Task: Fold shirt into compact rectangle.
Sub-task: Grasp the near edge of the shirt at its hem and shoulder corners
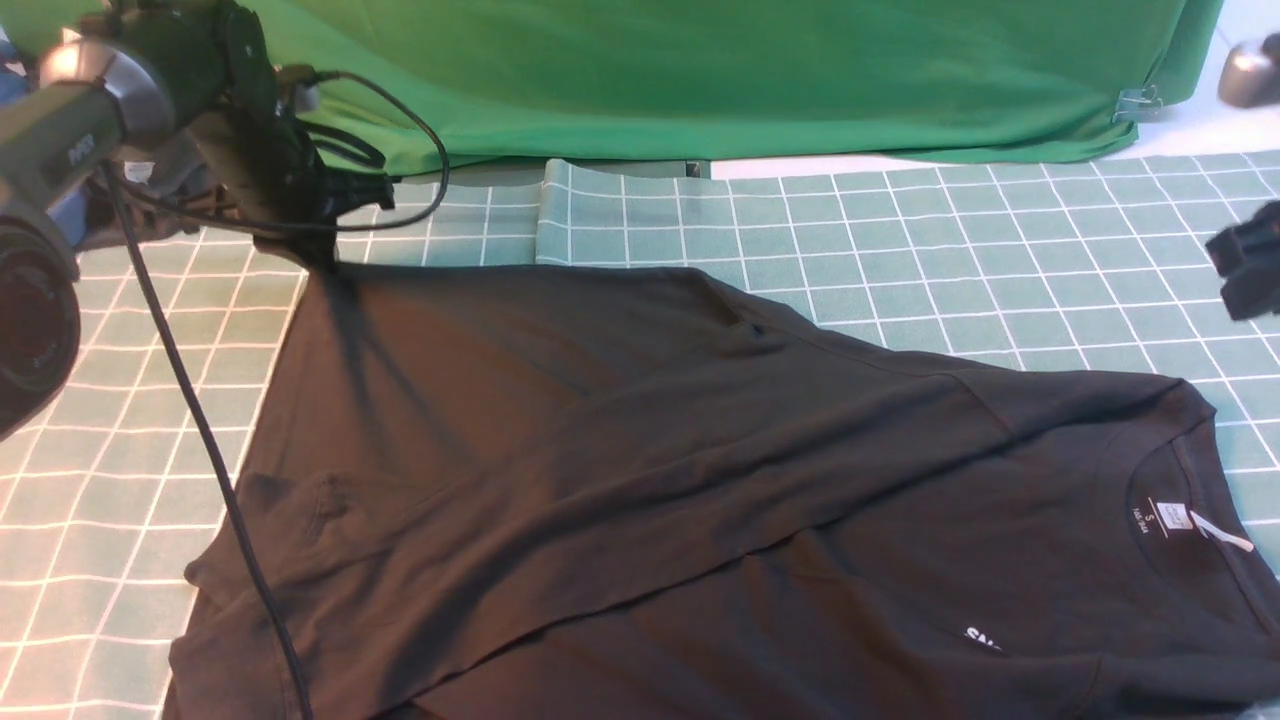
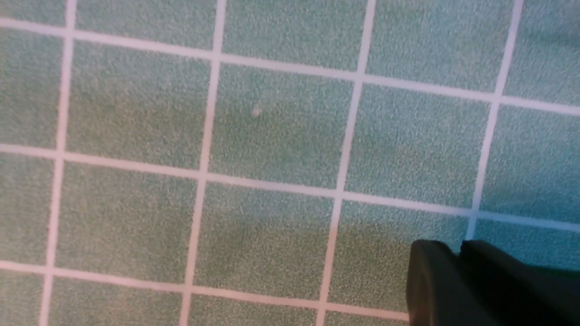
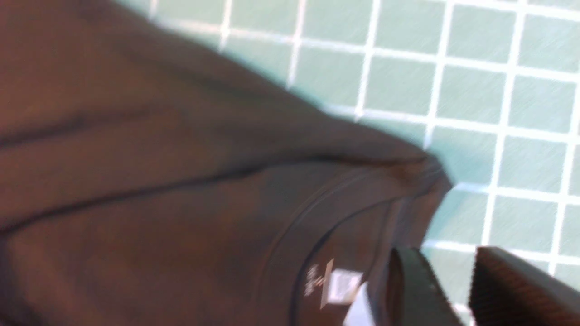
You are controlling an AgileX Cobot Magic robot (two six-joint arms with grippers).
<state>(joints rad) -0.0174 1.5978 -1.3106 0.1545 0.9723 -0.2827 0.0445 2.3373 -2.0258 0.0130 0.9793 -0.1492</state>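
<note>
I am watching the black shirt (image 1: 640, 480) lying spread on the green gridded surface (image 1: 900, 240), collar (image 1: 1205, 450) toward the right. The left pincer (image 1: 315, 250) is sitting closed at its far left corner; the right pincer (image 3: 448, 258) is hanging open beside the collar, gripping nothing.

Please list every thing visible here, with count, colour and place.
shirt: one, black, spread on the mat
mat: one, pale green, white grid, under the shirt
cloth: one, bright green, behind the mat
clip: one, silver, cloth's right edge
cable: one, black, over the shirt's left edge
grey thing: one, far right, unidentifiable
left arm: one, grey-black, left side
left hand: one, black, shut, shirt's far left corner
right hand: one, black, open, shirt's right end
</note>
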